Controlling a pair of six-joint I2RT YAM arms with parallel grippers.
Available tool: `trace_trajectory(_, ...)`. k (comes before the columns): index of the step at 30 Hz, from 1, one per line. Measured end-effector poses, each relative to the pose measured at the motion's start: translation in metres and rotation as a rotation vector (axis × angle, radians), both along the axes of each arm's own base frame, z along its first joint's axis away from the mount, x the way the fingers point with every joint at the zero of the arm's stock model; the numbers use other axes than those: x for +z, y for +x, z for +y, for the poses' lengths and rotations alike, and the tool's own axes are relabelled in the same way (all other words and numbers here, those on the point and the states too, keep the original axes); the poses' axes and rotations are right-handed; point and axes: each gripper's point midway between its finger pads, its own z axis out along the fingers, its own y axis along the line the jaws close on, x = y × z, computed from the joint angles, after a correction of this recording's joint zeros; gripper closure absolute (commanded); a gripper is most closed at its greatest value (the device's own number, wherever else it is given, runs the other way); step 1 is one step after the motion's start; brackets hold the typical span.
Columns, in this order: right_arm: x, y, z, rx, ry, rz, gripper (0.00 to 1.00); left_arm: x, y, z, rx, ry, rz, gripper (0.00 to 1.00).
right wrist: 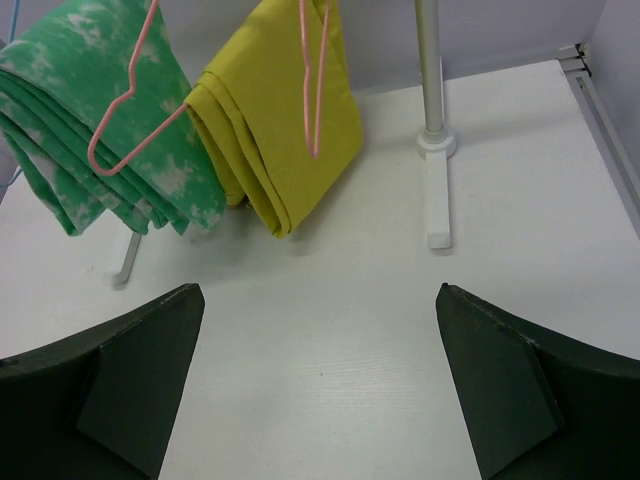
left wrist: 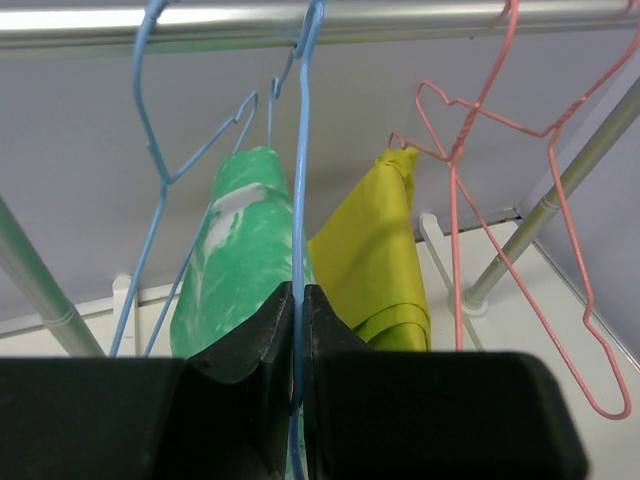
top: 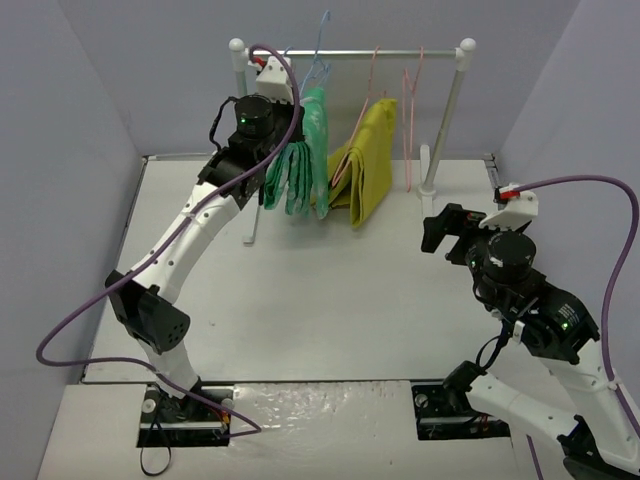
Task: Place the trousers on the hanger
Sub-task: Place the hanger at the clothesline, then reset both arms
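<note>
Left pincer (left wrist: 297, 295) is clamped shut on a thin wire of the light-blue hanger (left wrist: 302, 150), which runs up between its fingers to the rail (left wrist: 400, 15). Right pincer (right wrist: 318, 300) stands wide open with nothing in it, high over the counter (top: 330, 300) and well apart from the rack.

The trousers (top: 300, 175) hang folded in thick layers under the rail, just beside the mustard-yellow garment (top: 370, 160). From the wrist view I cannot say for certain whether the gripped wire or the second blue hanger (left wrist: 150, 130) carries them.

The cloth looks soft and limp and will likely slide on slick wire, so it should be taken by a bunched fold near the top. The hanger is light and springy and is best held near its neck.

Room is tight: the pink hangers (left wrist: 520, 250) and the post (top: 445, 130) crowd the right side, and the rail is close above. Below and in front the counter lies open.
</note>
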Motion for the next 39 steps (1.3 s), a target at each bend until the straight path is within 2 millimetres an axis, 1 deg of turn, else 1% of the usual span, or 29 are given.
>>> trace_trajectory(5,0.000,-0.005,-0.009,-0.028,-0.007,-0.004,0.00,-0.029,0.020,-0.011,-0.008,0.015,0.043,1.00)
trace_trajectory(8,-0.003,-0.005,-0.012,-0.039,-0.014,0.001,0.00,-0.047,0.025,-0.013,-0.012,0.021,0.075,1.00)
trace_trajectory(11,-0.007,-0.006,-0.015,-0.050,-0.025,0.010,0.00,-0.061,0.029,-0.012,-0.011,0.016,0.094,1.00)
trace_trajectory(16,-0.010,-0.006,-0.018,-0.064,-0.039,0.018,0.00,-0.084,0.034,-0.002,0.013,0.013,0.122,0.99)
trace_trajectory(17,-0.010,-0.006,-0.018,-0.067,-0.041,0.017,0.00,-0.087,0.035,0.001,0.018,0.012,0.125,0.92)
trace_trajectory(19,-0.010,-0.006,-0.020,-0.072,-0.048,0.016,0.00,-0.090,0.034,0.007,0.031,0.008,0.120,0.74)
trace_trajectory(21,-0.010,-0.006,-0.021,-0.077,-0.059,0.015,0.00,-0.091,0.030,0.015,0.053,0.003,0.120,0.60)
trace_trajectory(23,-0.009,-0.005,-0.023,-0.083,-0.072,0.013,0.00,-0.086,0.025,0.023,0.075,-0.002,0.111,0.48)
trace_trajectory(24,-0.009,-0.005,-0.024,-0.085,-0.078,0.013,0.00,-0.080,0.022,0.028,0.087,-0.006,0.104,0.40)
trace_trajectory(27,-0.009,-0.005,-0.028,-0.098,-0.102,0.009,0.00,-0.055,0.008,0.041,0.109,-0.025,0.068,0.28)
trace_trajectory(29,-0.007,-0.006,-0.032,-0.109,-0.121,0.006,0.00,-0.035,-0.004,0.049,0.118,-0.040,0.041,0.23)
trace_trajectory(32,0.003,-0.008,-0.039,-0.129,-0.146,-0.012,0.00,-0.007,-0.032,0.066,0.124,-0.040,0.010,0.19)
trace_trajectory(36,0.035,-0.013,-0.054,-0.173,-0.150,-0.075,0.00,0.025,-0.078,0.099,0.160,-0.017,-0.033,0.13)
trace_trajectory(39,0.058,-0.018,-0.066,-0.208,-0.167,-0.121,0.00,0.033,-0.115,0.130,0.210,0.022,-0.033,0.10)
